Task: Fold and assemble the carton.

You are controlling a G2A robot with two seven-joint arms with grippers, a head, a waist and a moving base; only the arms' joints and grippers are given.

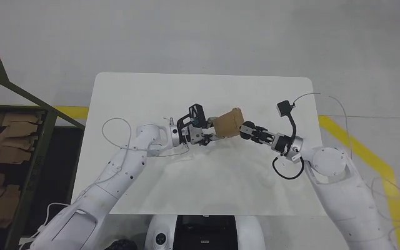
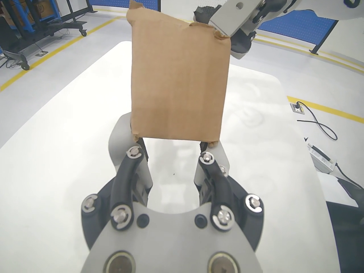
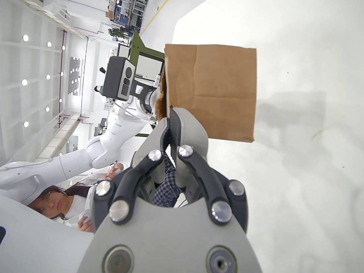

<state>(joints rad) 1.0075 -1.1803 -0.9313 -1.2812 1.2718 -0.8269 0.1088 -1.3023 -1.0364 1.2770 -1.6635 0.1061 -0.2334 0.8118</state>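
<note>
The carton (image 1: 228, 122) hung above the table's (image 1: 206, 181) middle, the left hand (image 2: 173, 142) clamped across one end, the right hand (image 3: 171, 116) pinching the opposite edge. To my eye, squaring it wanted a slow push along the creases, grips firm, no tearing.

Work surface: one white table (image 1: 219, 181), rectangular with rounded corners, top flat and level. It stands on a grey floor (image 1: 200, 37) marked with yellow lines (image 1: 340, 136). The top is smooth with a slight sheen. Faint curved scuff marks (image 2: 251, 115) are noted on the surface (pale, low contrast, extent hard to judge). One small dark speck (image 2: 174, 174) lies on the top. A thin dark hairline mark (image 3: 318, 135) is recorded elsewhere on the top, exact position not determinable.
</note>
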